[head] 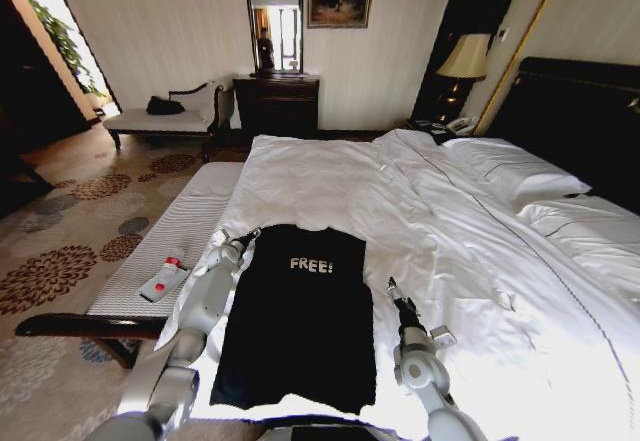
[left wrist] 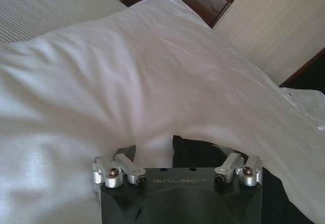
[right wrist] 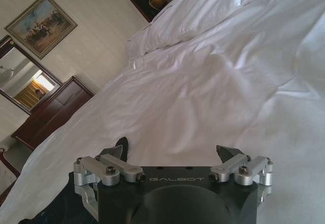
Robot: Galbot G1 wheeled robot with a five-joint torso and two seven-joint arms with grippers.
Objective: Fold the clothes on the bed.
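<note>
**Lying flat: black T-shirt on the white bed, a claw at each side**

Lying spread on the near part of the bed (head: 470, 261), the black T-shirt (head: 298, 331) has its white "FREE!" lettering (head: 311, 264) facing up and reading toward the robot, with its collar end toward the far side of the mattress and its hem nearest the robot. It rests on the white duvet (head: 330, 191), which is rumpled around it.

The left claw (head: 250, 233) sits at the shirt's upper left corner, by the shoulder, low over the fabric. In the left wrist view its fingers stand apart, with a dark edge of the shirt lying between them and nothing clamped. The right claw (head: 392, 285) is just beside the shirt's right edge, about midway down its length, over white duvet. In the right wrist view its fingers are likewise spread wide, holding nothing.

A striped bench (head: 185, 236) runs along the bed's left side.
</note>
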